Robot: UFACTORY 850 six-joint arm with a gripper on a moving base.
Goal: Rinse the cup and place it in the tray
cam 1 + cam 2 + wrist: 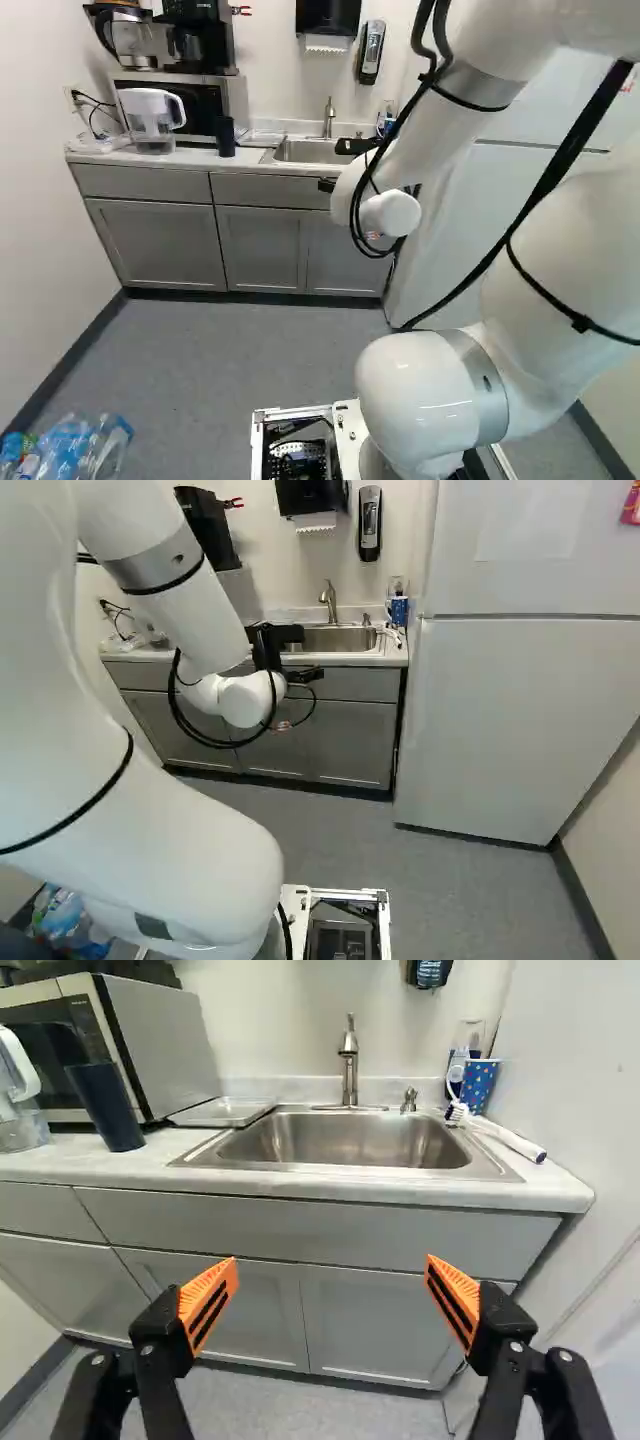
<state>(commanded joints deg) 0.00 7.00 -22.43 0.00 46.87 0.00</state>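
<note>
Steel lines the round-cornered sink (350, 1142), set in a pale, faintly mottled counter (165, 1168) beside the shallow, clear-looking tray (225, 1112). The cup (105, 1105) is tall, dark and plain, slightly narrower toward its base. It is on the counter between the pitcher (150, 118) and the tray, near the microwave (165, 1045), standing upright with its long axis vertical and wider end up. The gripper (313, 654) is released, its wedge-shaped orange pads (212, 1298) spread wide before the grey cabinet doors (375, 1320).
</note>
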